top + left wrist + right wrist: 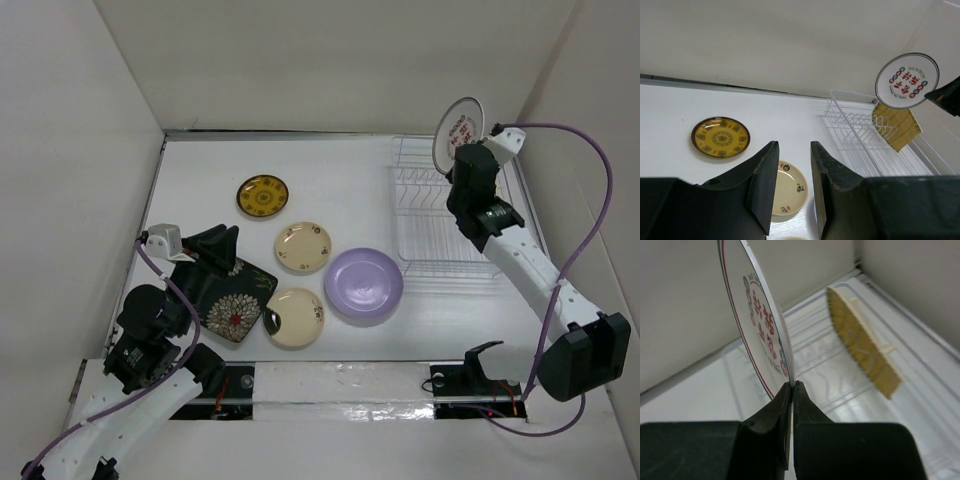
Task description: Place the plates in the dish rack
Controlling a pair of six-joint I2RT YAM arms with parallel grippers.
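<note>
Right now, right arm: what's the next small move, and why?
Probably lower straight down into a free slot. The right gripper pinches the white plate upright by its rim above the dish rack, where the mustard plate already stands.

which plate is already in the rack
The mustard squarish plate, standing on edge in the dish rack; the white plate hangs in the right gripper; the rest lie flat.

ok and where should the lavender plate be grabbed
Pinch the lavender plate at its near rim, coming down from above with one finger inside and one outside. It lies flat and right side up, so only the raised rim offers a hold. The near edge looks free, whereas a cream plate crowds its left and the dish rack its far right.
</note>
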